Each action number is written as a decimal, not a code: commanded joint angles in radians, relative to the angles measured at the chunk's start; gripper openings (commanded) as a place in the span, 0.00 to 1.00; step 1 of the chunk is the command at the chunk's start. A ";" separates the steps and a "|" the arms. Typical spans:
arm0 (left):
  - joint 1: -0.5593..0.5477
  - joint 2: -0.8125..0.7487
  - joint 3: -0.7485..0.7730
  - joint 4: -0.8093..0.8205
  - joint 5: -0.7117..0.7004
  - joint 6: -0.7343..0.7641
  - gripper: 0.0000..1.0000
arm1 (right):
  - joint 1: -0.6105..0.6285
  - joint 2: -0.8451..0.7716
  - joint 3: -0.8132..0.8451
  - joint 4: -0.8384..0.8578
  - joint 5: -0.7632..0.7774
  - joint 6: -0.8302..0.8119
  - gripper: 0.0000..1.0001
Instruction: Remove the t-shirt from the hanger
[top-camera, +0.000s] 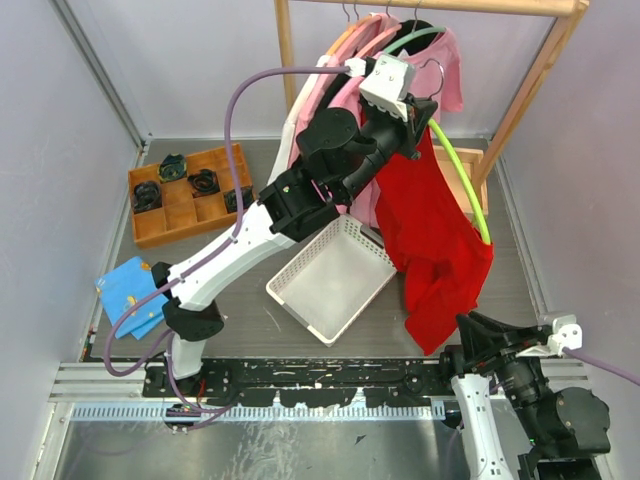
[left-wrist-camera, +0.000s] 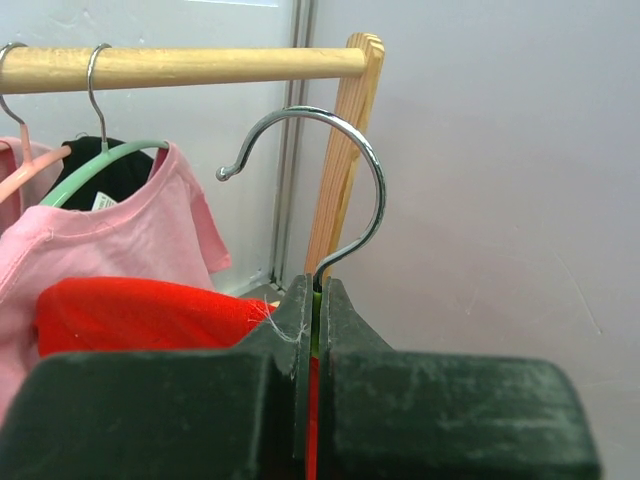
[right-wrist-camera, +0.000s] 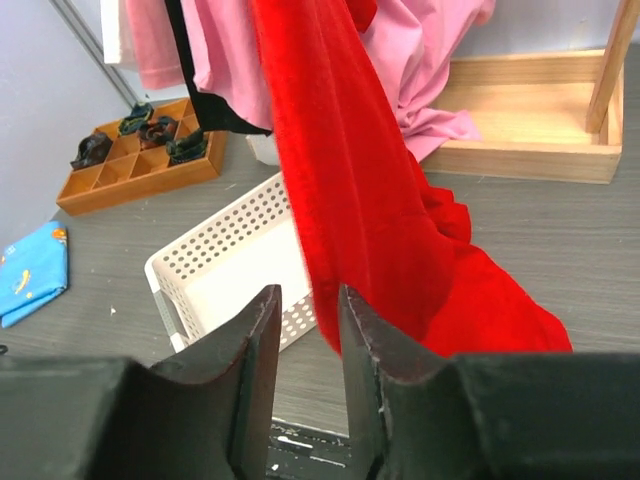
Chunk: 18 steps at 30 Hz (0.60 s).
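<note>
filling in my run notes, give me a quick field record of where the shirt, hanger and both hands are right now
left hand: shut on the green hanger, just below its hook
hanger hook: clear of the wooden rail
red t-shirt: hangs from the hanger, hem near the white basket
right hand: open, beside the hem, nothing in its grip
task: shirt not yet off

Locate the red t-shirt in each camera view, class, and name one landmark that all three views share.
Top external: red t-shirt hangs right of centre, beside the white basket.
Left wrist: red t-shirt at lower left, under the pink shirt.
Right wrist: red t-shirt at centre, draping from the top to the floor.
Shared landmark: pink shirt.
</note>
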 joint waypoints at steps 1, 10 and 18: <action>0.014 -0.034 0.001 0.111 0.001 -0.025 0.00 | -0.004 0.065 0.084 0.053 -0.014 -0.029 0.39; 0.013 -0.080 -0.108 0.127 0.033 -0.054 0.00 | -0.004 0.129 0.118 0.177 0.030 -0.005 0.45; 0.013 -0.127 -0.171 0.143 0.042 -0.052 0.00 | -0.002 0.169 0.125 0.184 0.150 -0.028 0.45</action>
